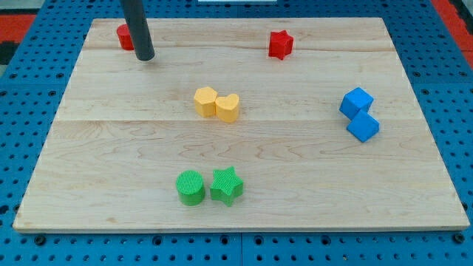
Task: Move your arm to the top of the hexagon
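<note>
The yellow hexagon [205, 100] sits near the board's middle, touching a yellow heart [228, 107] on its right. My tip [145, 56] is at the view's top left, well up and left of the hexagon. The dark rod stands just right of a red block [124, 37], partly hiding it, but its shape can be made out as a cylinder.
A red star [280, 44] lies at the top middle-right. Two blue blocks [356, 101] [363, 125] touch at the right. A green cylinder [191, 187] and a green star [226, 185] sit side by side near the bottom. The wooden board [111, 162] rests on a blue pegboard.
</note>
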Tool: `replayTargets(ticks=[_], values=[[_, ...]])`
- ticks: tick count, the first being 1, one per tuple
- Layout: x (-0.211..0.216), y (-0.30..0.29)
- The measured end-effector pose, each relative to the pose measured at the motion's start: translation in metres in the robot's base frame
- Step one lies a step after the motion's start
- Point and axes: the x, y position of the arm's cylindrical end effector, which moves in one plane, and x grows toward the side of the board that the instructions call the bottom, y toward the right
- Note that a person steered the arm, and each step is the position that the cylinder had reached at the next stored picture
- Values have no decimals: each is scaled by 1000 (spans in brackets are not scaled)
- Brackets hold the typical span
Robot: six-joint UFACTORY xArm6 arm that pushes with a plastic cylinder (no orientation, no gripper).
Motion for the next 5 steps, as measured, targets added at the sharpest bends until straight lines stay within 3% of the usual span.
replayTargets(ticks=[3, 4, 5], values=[[20, 1], [17, 51], [19, 65]])
